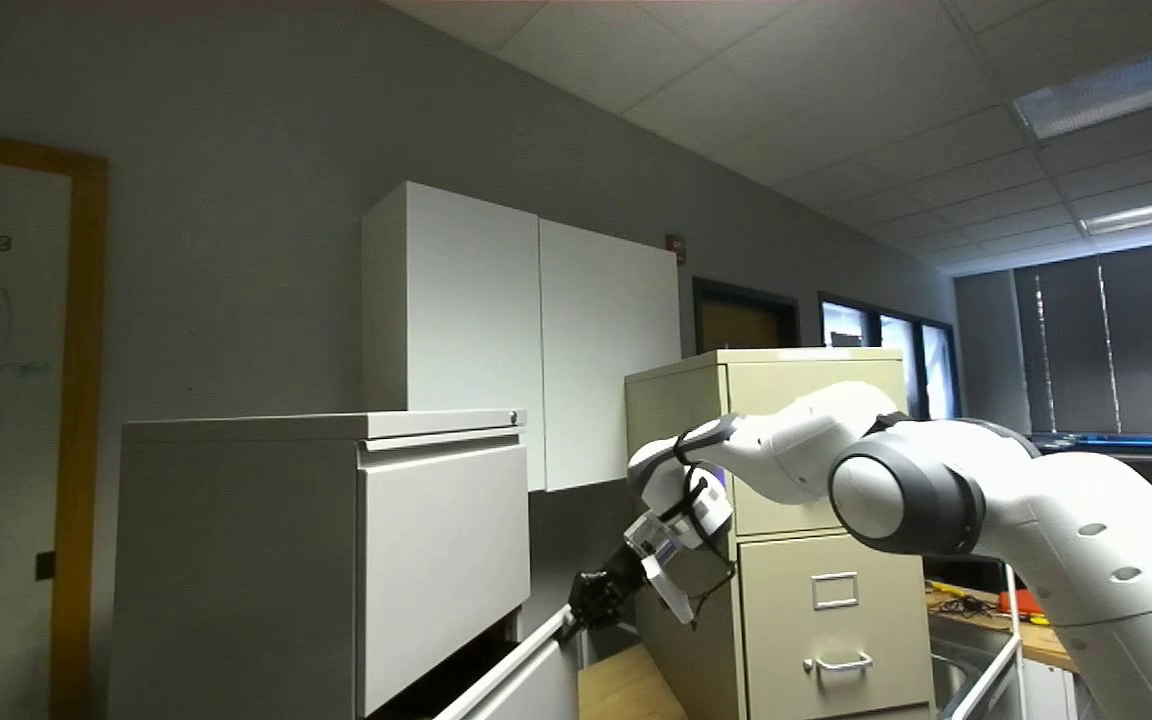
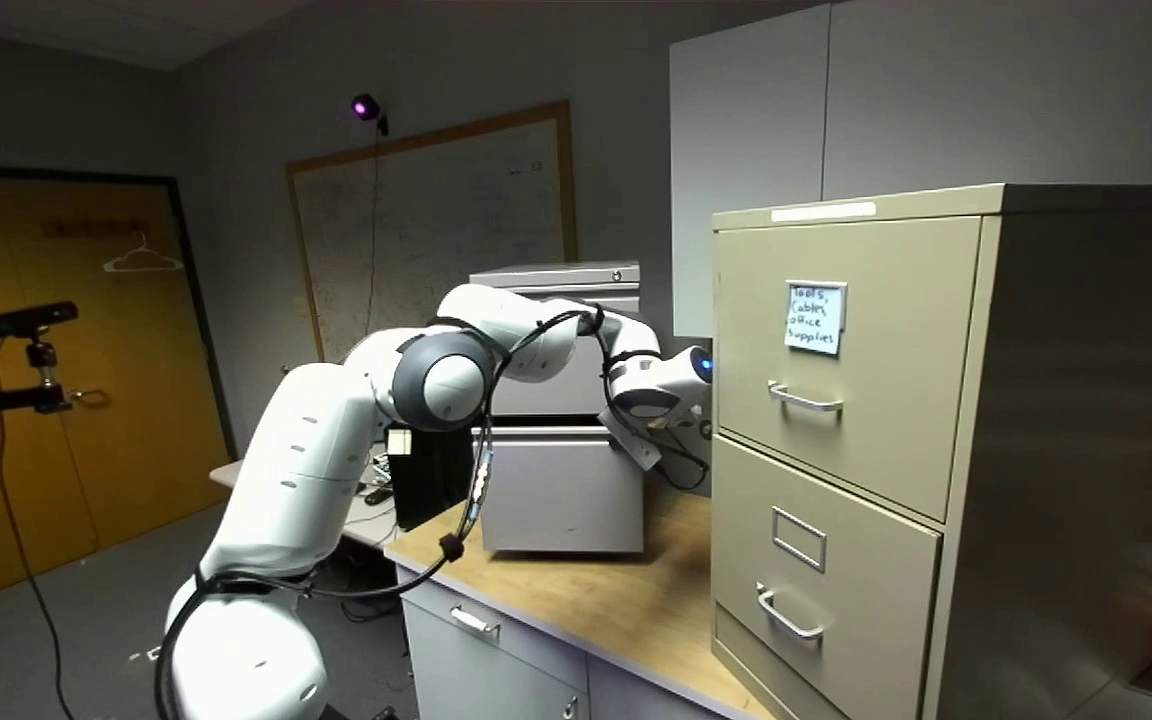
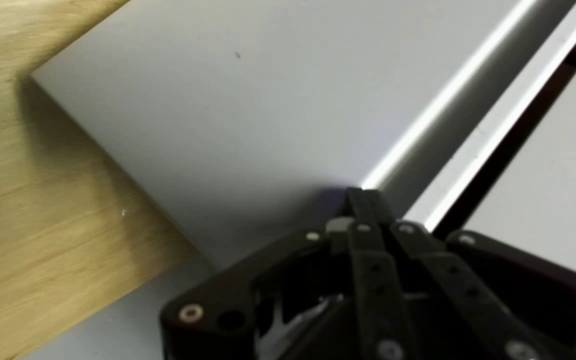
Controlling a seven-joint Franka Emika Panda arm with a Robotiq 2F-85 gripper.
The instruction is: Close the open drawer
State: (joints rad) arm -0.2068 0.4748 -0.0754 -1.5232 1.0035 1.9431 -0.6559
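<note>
The fingers point(image 3: 362, 212) stand close together, no object between them, at one end of the top edge of the drawer point(image 3: 268, 125); whether the tips bear on its outer face or sit in the groove behind cannot be told. The drawer, second tier of the grey cabinet point(image 1: 236, 560), stands out beyond the top drawer point(image 1: 446, 570), a dark gap behind its rim. Its front lies above the desk point(image 2: 556, 590), near the desk's corner at left in an exterior view. Closing is judged unfinished: the fingers seem placed for a push, and the inward travel until flush remains. In an exterior view the arm point(image 2: 291, 465) largely conceals the fingers; in an exterior view the lower frame edge cuts off the drawer point(image 1: 541, 685). Its inside is too dark to read.
</note>
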